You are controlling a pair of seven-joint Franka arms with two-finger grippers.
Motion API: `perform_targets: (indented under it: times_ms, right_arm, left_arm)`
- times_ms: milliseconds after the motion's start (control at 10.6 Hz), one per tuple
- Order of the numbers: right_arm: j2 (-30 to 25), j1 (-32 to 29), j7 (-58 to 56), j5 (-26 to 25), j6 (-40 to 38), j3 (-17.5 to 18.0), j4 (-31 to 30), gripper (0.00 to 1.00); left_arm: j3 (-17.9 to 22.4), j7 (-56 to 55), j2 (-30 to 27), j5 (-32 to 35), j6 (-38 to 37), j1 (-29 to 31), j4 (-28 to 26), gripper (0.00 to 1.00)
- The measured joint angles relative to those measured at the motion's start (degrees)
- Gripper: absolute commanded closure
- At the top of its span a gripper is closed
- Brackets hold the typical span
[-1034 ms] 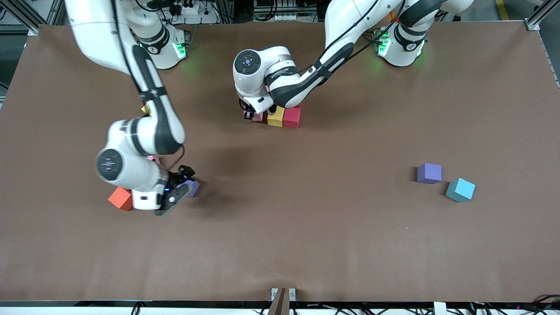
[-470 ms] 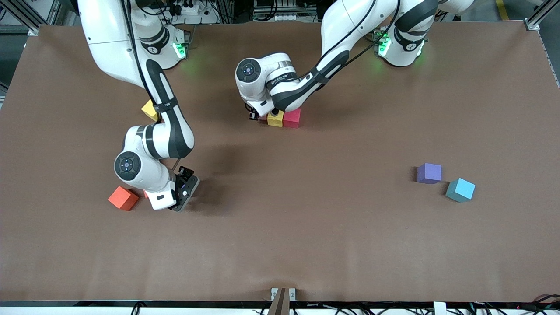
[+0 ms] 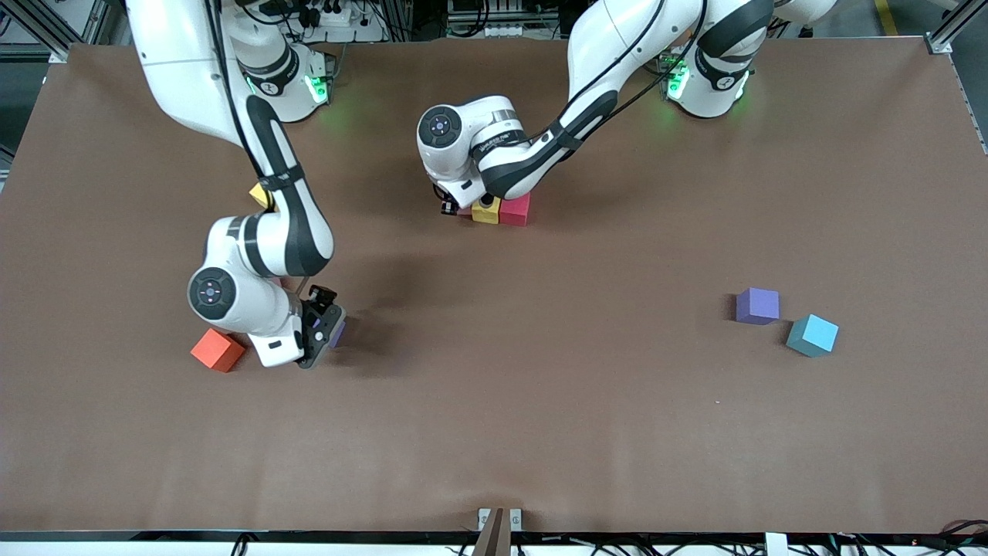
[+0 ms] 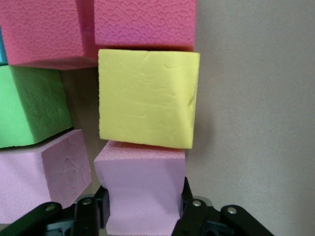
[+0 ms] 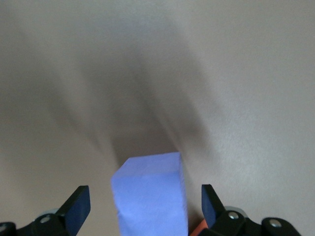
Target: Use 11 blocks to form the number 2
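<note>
My left gripper (image 4: pixel 143 196) is shut on a pink block (image 4: pixel 142 187), which touches a yellow block (image 4: pixel 147 98). Beside them lie red blocks (image 4: pixel 142 22), a green block (image 4: pixel 29 105) and another pink block (image 4: pixel 44 172). In the front view the left arm hides most of this number 2; the yellow block (image 3: pixel 485 211) and a red block (image 3: pixel 515 208) show. My right gripper (image 5: pixel 144 196) is open above a purple block (image 5: pixel 150 194), not yet down around it. In the front view the right gripper (image 3: pixel 319 337) covers most of that purple block (image 3: pixel 338 332).
An orange block (image 3: pixel 218 349) lies close beside the right hand. A yellow block (image 3: pixel 261 194) sits partly under the right arm. A purple block (image 3: pixel 757 305) and a light blue block (image 3: pixel 812 335) lie toward the left arm's end of the table.
The right hand has turned and come lower over the purple block, which is now below its open fingers. The left hand has come down a little with the pink block.
</note>
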Motion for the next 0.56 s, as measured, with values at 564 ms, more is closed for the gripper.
perform_targets:
  times_ms: [564]
  right_arm:
    - [-2.84,0.03,-9.51,-0.03,17.35,0.51,-11.36,0.0]
  left_arm:
    - [0.59,0.0,-0.01,0.07,1.26,0.01,-0.01,0.55]
